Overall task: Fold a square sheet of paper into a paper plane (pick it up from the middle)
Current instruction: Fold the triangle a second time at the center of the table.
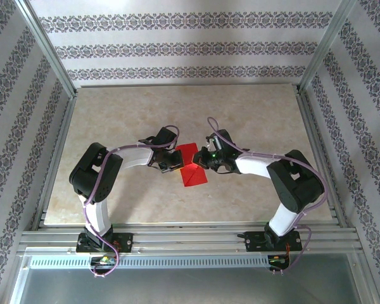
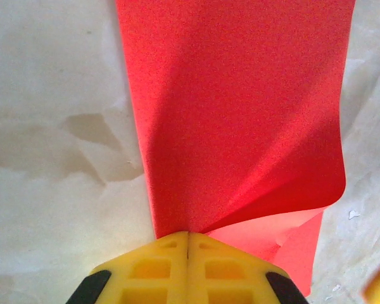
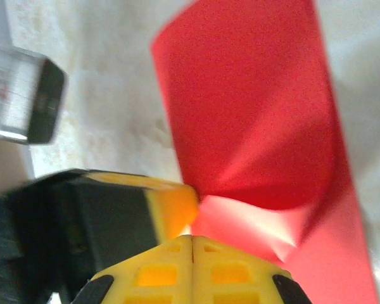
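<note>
The square sheet of thin bright red paper [image 1: 194,168] lies near the middle of the pale, marble-look worktop [image 1: 114,120], right between the two grippers. From above it looks like a slightly tilted rectangle. One short edge faces away from the arms and one faces toward them. The far half looks darker and the near half looks brighter.

The left gripper [image 1: 172,159] is at the left side of the sheet. In the left wrist view its yellow jaws are pressed tight together, and the red paper [image 2: 240,114] is pinched between them at its edge. From that pinch the sheet spreads out over the worktop. Its right side curls up and over, so a lighter fold shows under it.

The right gripper [image 1: 206,158] is at the right side of the sheet. In the right wrist view its yellow jaws are pressed together too, with no paper caught at their tips. The paper bends in a round curve just past them. The black and yellow tip of the left gripper [image 3: 168,206] sits just beside them, so the two grippers are very close.

The white and black left arm [image 1: 98,190] and right arm [image 1: 291,190] both bend in toward the middle. Purple cables [image 1: 171,130] run along them. Patterned walls [image 1: 177,50] stand around the worktop, and a silver metal frame [image 1: 190,237] runs along its near edge.
</note>
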### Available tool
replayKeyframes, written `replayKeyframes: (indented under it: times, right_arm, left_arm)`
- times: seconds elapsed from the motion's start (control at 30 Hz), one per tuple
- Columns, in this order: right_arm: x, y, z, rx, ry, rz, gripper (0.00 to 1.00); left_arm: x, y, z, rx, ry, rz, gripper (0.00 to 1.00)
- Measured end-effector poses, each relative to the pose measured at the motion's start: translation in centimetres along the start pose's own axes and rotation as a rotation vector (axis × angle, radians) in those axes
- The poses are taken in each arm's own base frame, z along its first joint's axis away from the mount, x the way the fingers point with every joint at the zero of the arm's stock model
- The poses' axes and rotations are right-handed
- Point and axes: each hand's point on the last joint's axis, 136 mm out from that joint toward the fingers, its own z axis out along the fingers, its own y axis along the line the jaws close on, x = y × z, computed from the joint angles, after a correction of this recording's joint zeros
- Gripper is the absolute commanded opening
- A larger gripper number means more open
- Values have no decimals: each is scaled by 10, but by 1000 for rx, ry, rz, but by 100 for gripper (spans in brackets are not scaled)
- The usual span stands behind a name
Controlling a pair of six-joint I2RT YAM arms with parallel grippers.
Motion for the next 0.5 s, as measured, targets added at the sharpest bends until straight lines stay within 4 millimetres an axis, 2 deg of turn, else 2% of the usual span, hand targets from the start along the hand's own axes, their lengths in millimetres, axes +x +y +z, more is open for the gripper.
replayKeyframes:
  times: [0.1, 0.27, 0.5]
  right_arm:
    - [-5, 2, 8, 0, 3, -13, 0]
    - [5, -18, 24, 49, 50, 9, 0]
    - [5, -26, 25, 63, 50, 5, 0]
  left_arm:
    - [0, 0, 0, -2, 1, 2, 0]
    - [0, 0, 0, -2, 1, 5, 0]
    - [0, 0, 0, -2, 2, 6, 0]
